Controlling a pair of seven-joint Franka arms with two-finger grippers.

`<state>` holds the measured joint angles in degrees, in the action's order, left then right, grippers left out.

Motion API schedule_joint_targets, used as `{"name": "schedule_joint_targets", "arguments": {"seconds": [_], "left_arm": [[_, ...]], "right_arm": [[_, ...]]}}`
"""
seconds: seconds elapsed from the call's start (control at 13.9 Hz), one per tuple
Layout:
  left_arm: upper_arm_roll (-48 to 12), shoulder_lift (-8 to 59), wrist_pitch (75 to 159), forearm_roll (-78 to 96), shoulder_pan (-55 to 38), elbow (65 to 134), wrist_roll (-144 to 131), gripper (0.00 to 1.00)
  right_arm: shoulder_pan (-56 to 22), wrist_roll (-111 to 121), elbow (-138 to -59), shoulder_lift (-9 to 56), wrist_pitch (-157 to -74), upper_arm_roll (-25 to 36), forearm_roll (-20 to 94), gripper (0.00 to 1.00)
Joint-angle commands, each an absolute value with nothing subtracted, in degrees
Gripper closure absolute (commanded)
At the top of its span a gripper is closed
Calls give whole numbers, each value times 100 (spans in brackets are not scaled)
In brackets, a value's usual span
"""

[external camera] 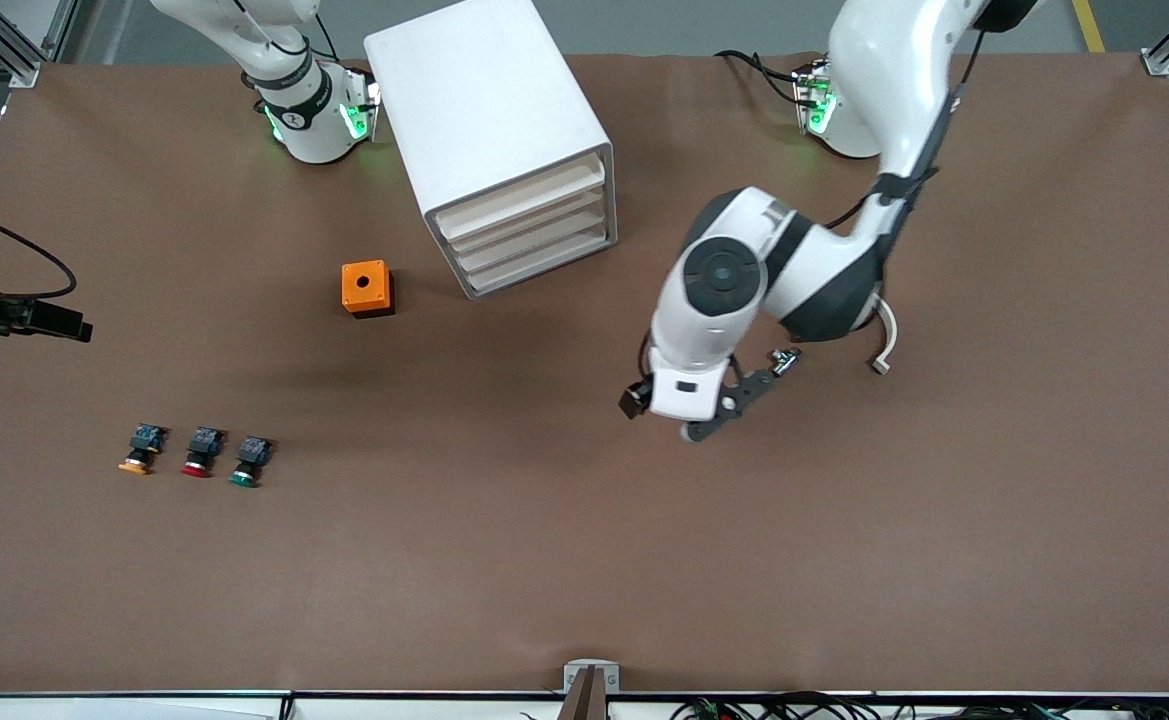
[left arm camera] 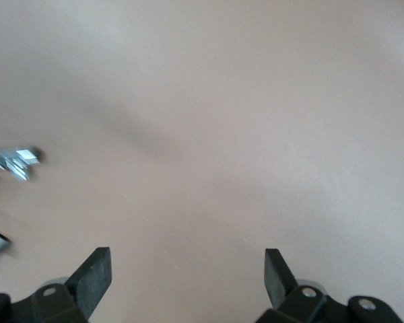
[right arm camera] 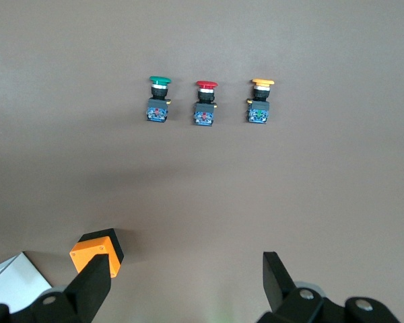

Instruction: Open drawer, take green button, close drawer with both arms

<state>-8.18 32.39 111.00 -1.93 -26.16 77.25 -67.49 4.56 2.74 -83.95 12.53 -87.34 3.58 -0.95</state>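
Observation:
The white cabinet [external camera: 489,110] stands between the arm bases, and its three drawer fronts [external camera: 534,232] are all pushed in. The green-capped button [external camera: 247,463] [right arm camera: 159,97] lies on the table beside a red-capped one [external camera: 201,453] and an orange-capped one [external camera: 141,450], toward the right arm's end and nearer the front camera than the cabinet. My left gripper [left arm camera: 188,261] hangs open over bare table, with nothing between its fingers; its hand [external camera: 689,392] shows in the front view. My right gripper [right arm camera: 187,268] is open, empty and high up, at the left edge of the front view.
An orange box [external camera: 367,288] [right arm camera: 94,252] with a round hole on top sits beside the cabinet, toward the right arm's end. The brown table [external camera: 584,560] is wide. My black right gripper [external camera: 14,315] reaches in at the right arm's end.

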Motion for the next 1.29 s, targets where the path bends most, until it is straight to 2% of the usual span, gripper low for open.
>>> {"name": "schedule_joint_targets", "arguments": {"seconds": [0.0, 0.29, 0.65, 0.93, 1.08, 1.22], "left_arm": [[-844, 2498, 10487, -299, -2181, 7901, -5901, 0], [-844, 1847, 9932, -308, -1478, 7910, -4776, 0], [-853, 1241, 9247, -290, -888, 7919, -3447, 0], [-852, 950, 8992, -299, -502, 7910, -2709, 0], [-844, 801, 8851, -299, -326, 7919, -2296, 0], [-835, 564, 8615, -299, -167, 7997, -1568, 0]], "right_arm": [[554, 193, -8253, 1310, -8631, 255, -35, 0], [493, 237, -8035, 1309, -8570, 237, -97, 0], [554, 237, -7524, 1310, -8007, 246, -35, 0], [545, 237, -7480, 1266, -7384, 246, -26, 0], [554, 246, -7567, 898, -7462, 246, -18, 0], [493, 246, -7655, 809, -7488, 220, -18, 0]]}}
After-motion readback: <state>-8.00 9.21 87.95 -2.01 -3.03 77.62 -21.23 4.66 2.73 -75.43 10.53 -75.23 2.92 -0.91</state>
